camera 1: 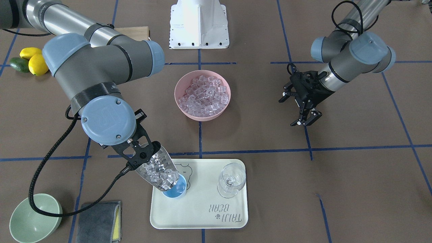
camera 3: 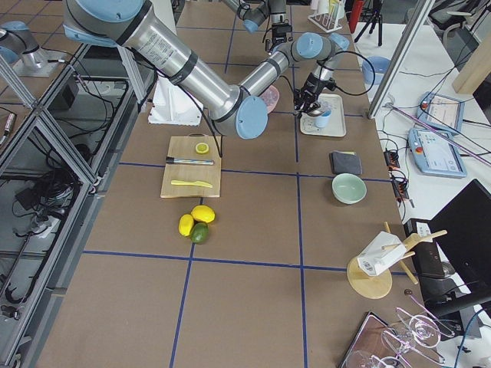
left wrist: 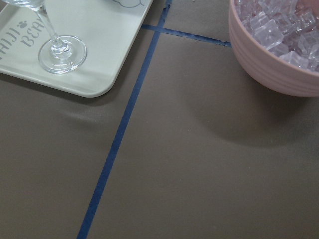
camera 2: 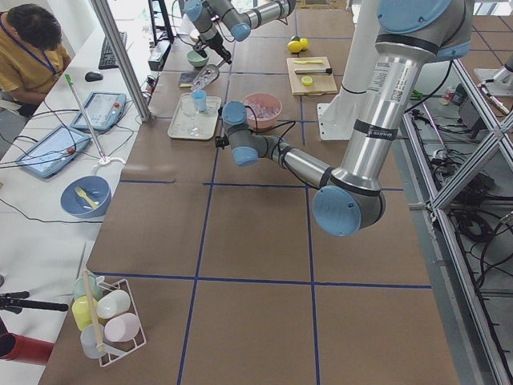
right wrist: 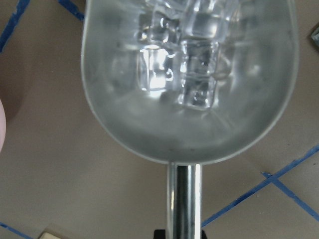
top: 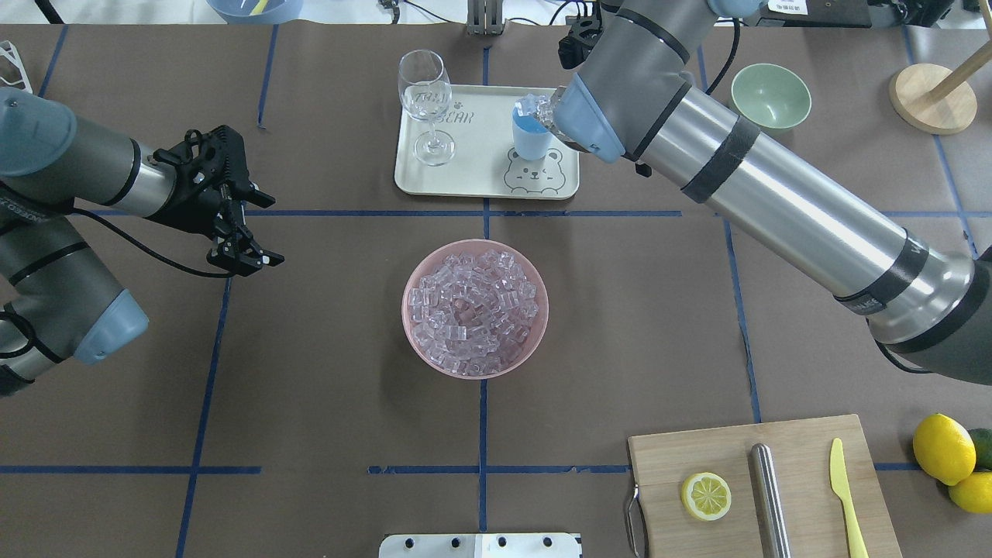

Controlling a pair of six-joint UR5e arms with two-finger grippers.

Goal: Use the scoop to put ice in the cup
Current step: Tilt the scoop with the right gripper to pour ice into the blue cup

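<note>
Below the right gripper, which is clamped on the rod handle, the shiny stainless-steel scoop is tilted mouth-down over the small light-blue plastic cup. Its clear ice cubes are crowded at the lip; pouring is judged unfinished. The left gripper is spread wide, empty.

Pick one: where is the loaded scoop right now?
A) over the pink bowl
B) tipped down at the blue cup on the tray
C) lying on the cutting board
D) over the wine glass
B. In the front-facing view the right hand holds the scoop slanted down, and the ice at its lip sits right over the cup on the tray.
</note>
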